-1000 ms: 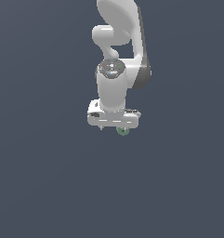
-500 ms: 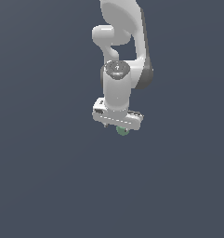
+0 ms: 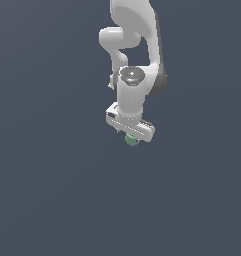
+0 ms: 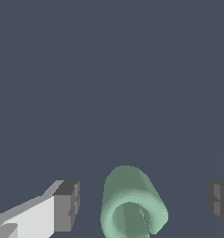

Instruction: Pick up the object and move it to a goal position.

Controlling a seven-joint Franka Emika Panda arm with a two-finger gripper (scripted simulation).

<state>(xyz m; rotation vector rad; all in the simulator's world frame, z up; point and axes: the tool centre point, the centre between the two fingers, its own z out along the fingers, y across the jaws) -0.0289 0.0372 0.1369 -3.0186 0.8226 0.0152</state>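
Observation:
The object [image 3: 131,139] is a small pale green rounded piece, peeking out just below the white hand of the arm in the exterior view. In the wrist view the object [image 4: 132,195] lies between the two dark fingertips [image 4: 67,204], with a clear gap on each side. My gripper [image 4: 142,204] is open and straddles it without touching. In the exterior view the gripper [image 3: 130,136] points down, and its fingers are mostly hidden behind the hand.
A uniform dark grey-blue surface [image 3: 52,190] fills everything around the arm. The white arm [image 3: 134,45] rises from the hand toward the upper edge of the exterior view. No other objects or edges show.
The wrist has drifted slightly toward the exterior view's right, and the hand has twisted so its bar sits more slanted. The green object stays in about the same spot below it.

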